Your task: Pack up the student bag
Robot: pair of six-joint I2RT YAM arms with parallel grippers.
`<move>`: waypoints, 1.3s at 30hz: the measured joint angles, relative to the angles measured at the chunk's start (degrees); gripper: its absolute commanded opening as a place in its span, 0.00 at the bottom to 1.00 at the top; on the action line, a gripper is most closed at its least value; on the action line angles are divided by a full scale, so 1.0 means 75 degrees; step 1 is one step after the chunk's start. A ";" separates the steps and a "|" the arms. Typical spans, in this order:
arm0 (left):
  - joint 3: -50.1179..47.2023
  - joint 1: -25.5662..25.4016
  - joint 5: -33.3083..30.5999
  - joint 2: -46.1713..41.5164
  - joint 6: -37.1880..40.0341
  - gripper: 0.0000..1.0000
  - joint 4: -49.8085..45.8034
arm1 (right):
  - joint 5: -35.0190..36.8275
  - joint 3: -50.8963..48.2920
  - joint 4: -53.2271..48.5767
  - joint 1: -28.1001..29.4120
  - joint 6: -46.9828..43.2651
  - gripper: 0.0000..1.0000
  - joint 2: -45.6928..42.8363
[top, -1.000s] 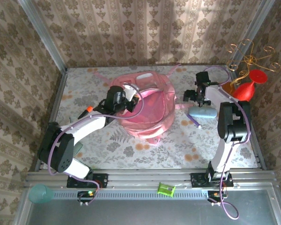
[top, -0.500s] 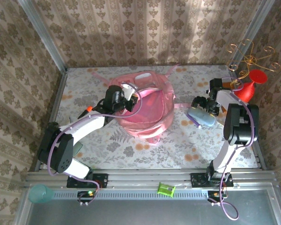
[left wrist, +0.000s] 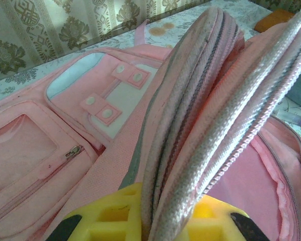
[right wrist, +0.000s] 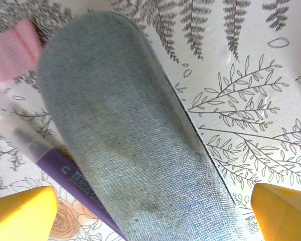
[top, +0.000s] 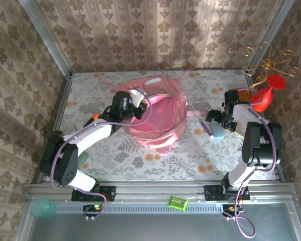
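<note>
While damask wallpaper [top: 155, 35] walls the floral table [top: 190, 150], left gripper [left wrist: 158, 221] pinches the bag [left wrist: 115, 100] by its rim and right gripper [right wrist: 150, 211] gapes wide astride a denim pouch [right wrist: 125, 135]

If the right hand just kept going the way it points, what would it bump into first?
Most likely the denim pouch. It lies straight ahead between the right hand's open fingertips, with a purple pen beside it. How much gap remains is hard to judge.
</note>
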 measured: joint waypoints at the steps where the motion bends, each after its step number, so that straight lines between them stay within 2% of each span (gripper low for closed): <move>1: 0.0000 0.0000 0.0015 0.0000 0.0000 0.00 -0.0006 | 0.0009 0.0000 0.0006 0.0020 0.0003 0.96 -0.0026; 4: -0.0003 0.0000 0.0017 -0.0015 0.0000 0.00 -0.0032 | 0.0087 -0.0003 0.0020 0.0067 0.0026 0.88 0.0015; 11: -0.0003 0.0044 0.0044 -0.0061 0.0000 0.00 -0.0137 | 0.0580 0.0256 -0.0032 0.0414 -0.0038 0.93 0.0635; 13: 0.0000 0.0044 0.0047 -0.0067 0.0000 0.00 -0.0157 | 0.0775 0.0399 -0.0041 0.0562 -0.0061 0.91 0.0813; 28: 0.0012 0.0044 0.0108 -0.0067 -0.0146 0.00 -0.0230 | 0.1504 0.0970 -0.0099 0.0708 -0.0417 0.44 0.1236; 31: 0.0125 0.0044 0.0157 -0.0067 -0.0329 0.00 -0.0405 | 0.1667 0.0857 -0.0143 0.0758 -0.0417 0.40 0.0702; 34: 0.0254 0.0073 0.0283 -0.0067 -0.0516 0.00 -0.0595 | 0.1422 0.0417 0.0044 0.1020 -0.0356 0.39 -0.0921; 36: 0.0353 0.0131 0.0405 -0.0067 -0.0676 0.00 -0.0726 | 0.0944 0.0154 0.0411 0.1518 -0.0128 0.38 -0.2124; 39: 0.0589 0.0236 0.0644 -0.0067 -0.0871 0.00 -0.0976 | 0.0125 -0.0166 0.1297 0.2565 0.0498 0.37 -0.3002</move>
